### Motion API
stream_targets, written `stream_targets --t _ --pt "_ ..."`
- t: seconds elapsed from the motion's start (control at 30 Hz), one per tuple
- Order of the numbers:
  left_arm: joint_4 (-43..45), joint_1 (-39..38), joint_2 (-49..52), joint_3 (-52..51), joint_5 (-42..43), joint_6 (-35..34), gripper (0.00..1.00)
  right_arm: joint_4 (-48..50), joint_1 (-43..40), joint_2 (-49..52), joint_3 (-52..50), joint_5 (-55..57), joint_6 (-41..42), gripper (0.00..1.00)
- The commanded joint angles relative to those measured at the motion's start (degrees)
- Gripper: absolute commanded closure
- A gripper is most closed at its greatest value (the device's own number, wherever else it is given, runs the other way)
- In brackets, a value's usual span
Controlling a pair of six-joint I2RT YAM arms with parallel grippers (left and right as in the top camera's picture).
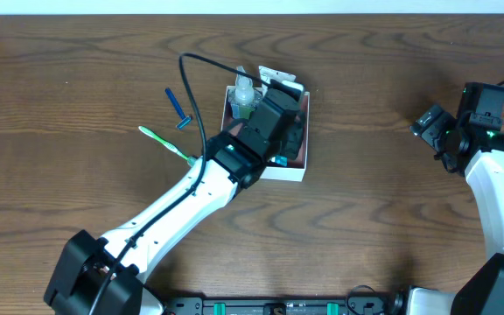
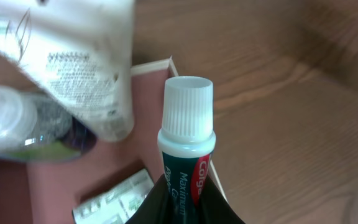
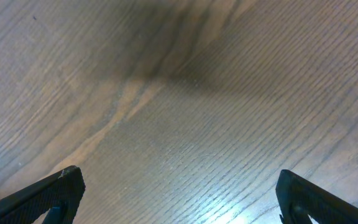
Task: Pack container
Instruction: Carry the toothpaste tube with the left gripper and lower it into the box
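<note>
The container (image 1: 285, 172) is a shallow white box with a reddish-brown floor (image 2: 48, 180), near the centre of the table. My left gripper (image 1: 280, 122) hangs over it, shut on a green and red Colgate toothpaste tube (image 2: 187, 118). The tube's white cap points away from the black fingers (image 2: 166, 208), above the box's corner (image 2: 166, 62). Inside the box lie a white printed tube (image 2: 79, 62), a clear bottle (image 2: 5, 121) and a flat sachet (image 2: 114, 199). My right gripper (image 1: 431, 127) stands open at the far right over bare wood, fingers (image 3: 48, 193) wide apart.
A green toothbrush (image 1: 166, 144) and a blue razor (image 1: 177, 108) lie on the wooden table to the left of the box. A small pale bottle (image 1: 244, 94) stands at the box's far edge. A black cable (image 1: 195, 87) loops above the left arm.
</note>
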Motion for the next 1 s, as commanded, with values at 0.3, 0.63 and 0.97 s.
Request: stream_targets --t 0.3,0.63,0.97 --pt "5.0 -0.7 3.8 1.0 -3.6 2.7 0.87 -0.1 -0.4 0.2 0.1 0.4 0.5 0.01" --pt "6.7 -0.7 6.8 1.0 -3.5 2.6 0.74 -0.1 -0.4 0.2 0.1 0.4 0.5 0.01" --pt "8.1 -0.7 6.6 1.0 -3.5 2.6 0.57 0.0 -0.4 0.2 0.1 0.4 0.5 0.01"
